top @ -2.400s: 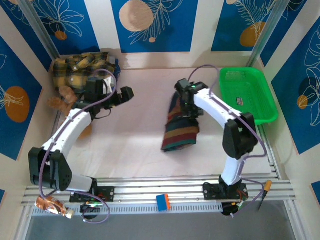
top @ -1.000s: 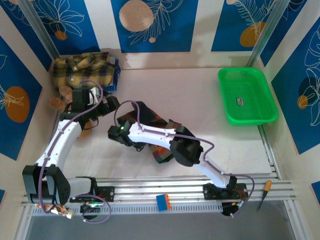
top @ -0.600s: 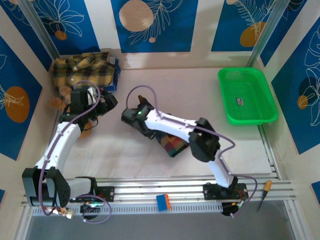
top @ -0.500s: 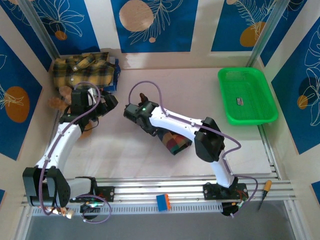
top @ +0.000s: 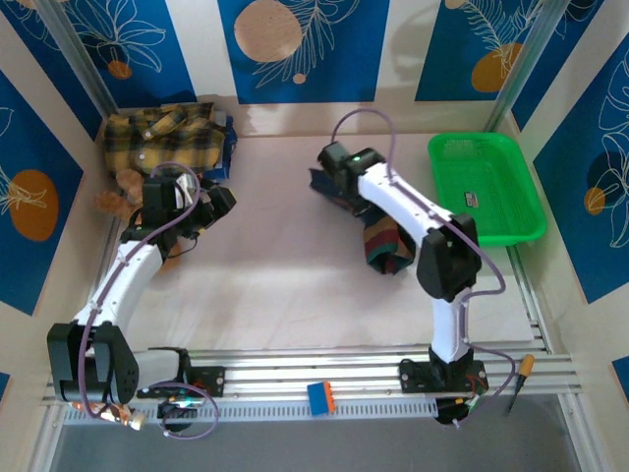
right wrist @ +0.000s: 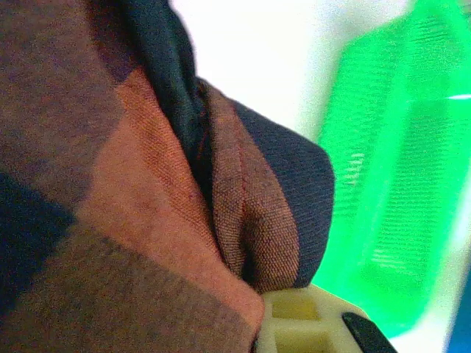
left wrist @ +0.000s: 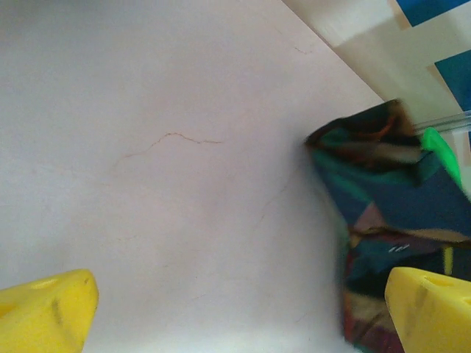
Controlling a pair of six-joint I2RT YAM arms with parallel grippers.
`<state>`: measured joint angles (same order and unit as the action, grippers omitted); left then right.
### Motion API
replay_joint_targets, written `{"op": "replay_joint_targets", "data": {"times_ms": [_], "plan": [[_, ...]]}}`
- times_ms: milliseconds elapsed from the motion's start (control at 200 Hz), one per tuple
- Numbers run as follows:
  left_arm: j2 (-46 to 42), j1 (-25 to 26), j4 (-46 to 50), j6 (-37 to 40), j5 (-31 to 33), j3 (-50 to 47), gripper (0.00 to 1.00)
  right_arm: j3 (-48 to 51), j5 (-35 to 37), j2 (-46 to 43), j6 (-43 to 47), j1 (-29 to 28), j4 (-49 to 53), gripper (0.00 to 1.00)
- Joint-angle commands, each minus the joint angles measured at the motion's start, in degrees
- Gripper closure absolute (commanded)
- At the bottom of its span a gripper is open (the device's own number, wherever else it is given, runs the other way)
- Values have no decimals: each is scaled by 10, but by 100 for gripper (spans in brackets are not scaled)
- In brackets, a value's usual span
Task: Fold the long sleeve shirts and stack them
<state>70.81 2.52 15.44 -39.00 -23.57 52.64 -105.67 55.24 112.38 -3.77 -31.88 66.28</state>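
The dark plaid long sleeve shirt [top: 387, 246], green, navy, red and orange, hangs bunched from my right gripper [top: 330, 177], which is shut on it above the back middle of the table. In the right wrist view its cloth [right wrist: 147, 206] is pressed against my cream finger [right wrist: 305, 323]. The yellow and black plaid shirt [top: 162, 138] lies crumpled in the back left corner. My left gripper [top: 217, 202] hovers open at the left with nothing in it. Its yellow fingers [left wrist: 44, 312] frame bare table, with the dark shirt [left wrist: 390, 220] off to the right.
A green plastic basket [top: 521, 228] stands at the back right, close to the hanging shirt, and shows in the right wrist view [right wrist: 390, 184]. A brown teddy bear [top: 120, 195] lies at the left wall. A blue and orange block [top: 321, 396] sits on the front rail.
My right arm has swung the dark shirt from the left middle of the table up and over to the back middle, near the basket. The left arm has barely moved.
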Motion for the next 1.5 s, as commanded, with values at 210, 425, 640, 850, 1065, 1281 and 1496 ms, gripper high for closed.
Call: {"op": "replay_joint_targets", "data": {"times_ms": [210,425,640,850,1065,1281,1496], "plan": [[2,1,18,23,-14,16,0,-31,100,-3,104,-43,-58,100],[-7,0,31,29,0,-6,0,-29,18,146,-90,-162,53,100],[-8,1,48,34,10,-29,0,-119,-126,274,-195,-276,103,94],[-8,1,49,27,9,-28,0,-69,-373,200,-196,-308,43,50],[10,7,53,21,6,1,0,25,-562,60,-181,-306,-11,39],[50,50,83,45,11,73,0,65,-645,-63,-204,-274,-14,38],[117,128,95,75,-6,141,2,157,-635,-121,-316,-147,-35,55]]}}
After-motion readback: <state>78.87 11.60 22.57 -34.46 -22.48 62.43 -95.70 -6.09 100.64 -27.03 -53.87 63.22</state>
